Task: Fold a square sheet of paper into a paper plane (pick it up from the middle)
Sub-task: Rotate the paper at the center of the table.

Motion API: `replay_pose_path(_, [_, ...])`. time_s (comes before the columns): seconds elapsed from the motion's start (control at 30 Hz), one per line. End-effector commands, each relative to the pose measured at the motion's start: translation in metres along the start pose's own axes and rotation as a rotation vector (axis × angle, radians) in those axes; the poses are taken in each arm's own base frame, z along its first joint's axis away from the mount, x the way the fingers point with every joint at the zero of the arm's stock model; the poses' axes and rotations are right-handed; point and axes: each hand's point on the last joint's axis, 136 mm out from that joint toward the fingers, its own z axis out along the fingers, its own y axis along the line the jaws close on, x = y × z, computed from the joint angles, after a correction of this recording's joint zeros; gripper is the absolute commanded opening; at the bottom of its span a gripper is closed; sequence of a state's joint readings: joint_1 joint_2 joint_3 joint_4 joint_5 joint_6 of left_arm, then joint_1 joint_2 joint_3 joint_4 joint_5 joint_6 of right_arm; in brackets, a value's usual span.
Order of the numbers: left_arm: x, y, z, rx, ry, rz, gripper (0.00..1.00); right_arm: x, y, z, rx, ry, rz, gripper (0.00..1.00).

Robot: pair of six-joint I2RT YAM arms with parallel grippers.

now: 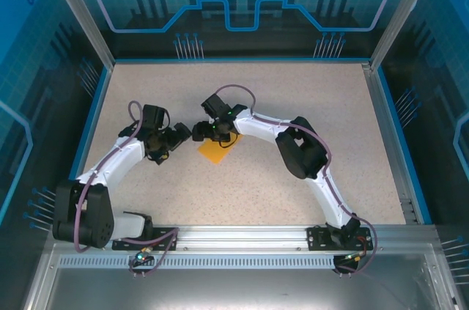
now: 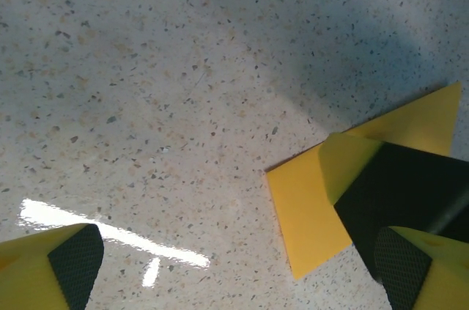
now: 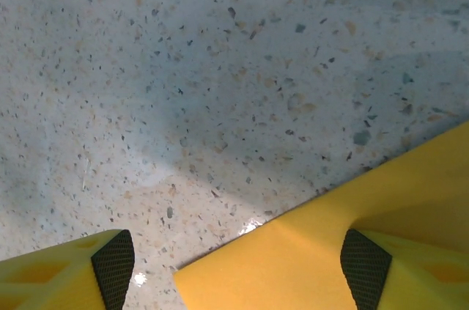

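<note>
Paper [image 1: 218, 151] lies flat on the surface [image 1: 293, 105] in the top view, near the middle. Its far part is hidden under the right gripper [image 1: 211, 131], and the left gripper [image 1: 183, 135] sits just beside it on the left. The two grippers are close together, so each looks likely to get in the other's way.

In the left wrist view the left gripper [image 2: 238, 255] is spread wide over bare surface [image 2: 146, 68] with nothing between its fingers. The paper [image 2: 304, 207] lies off to its right, and the black-and-yellow right gripper [image 2: 410, 193] sits over the paper's far half. Whether the paper is already creased I cannot tell.

In the right wrist view the right gripper [image 3: 238, 266] is also spread. One pad [image 3: 364, 266] is over the paper [image 3: 410, 193] and the other is over speckled surface [image 3: 220, 68], so it straddles an edge rather than the middle.

The paper looks thin, light and limp, and likely to slide on this smooth top. It offers no raised edge to get under. A hard pinch would probably dent or tear it. The best hold is probably at the middle, with the fingers pressed down and drawn together to raise a small ridge.
</note>
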State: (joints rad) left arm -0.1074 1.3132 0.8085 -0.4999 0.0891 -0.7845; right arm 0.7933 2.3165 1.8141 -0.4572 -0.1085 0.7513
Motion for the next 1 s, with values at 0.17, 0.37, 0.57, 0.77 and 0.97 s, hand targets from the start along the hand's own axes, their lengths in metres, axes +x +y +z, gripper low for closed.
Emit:
replay_pose_path(0.17, [0.003, -0.006, 0.003, 0.046, 0.036, 0.018, 0.98, 0.066, -0.03, -0.015, 0.047, 0.252, -0.29, 0.77])
replay_pose_path(0.37, [0.011, -0.02, 0.004, 0.117, 0.087, 0.065, 0.98, 0.106, -0.06, -0.051, 0.014, 0.328, -0.425, 0.76])
replay_pose_path(0.57, [0.031, -0.054, 0.007, 0.225, 0.16, 0.183, 0.98, 0.084, -0.04, -0.097, -0.085, 0.133, -0.289, 0.76])
replay_pose_path(0.77, [0.059, -0.104, -0.001, 0.394, 0.231, 0.32, 0.94, 0.083, -0.073, -0.141, -0.032, -0.068, 0.119, 0.78])
replay_pose_path(0.97, [0.094, -0.155, 0.005, 0.518, 0.336, 0.419, 0.77, 0.122, -0.11, -0.144, 0.005, -0.082, 0.4, 0.77])
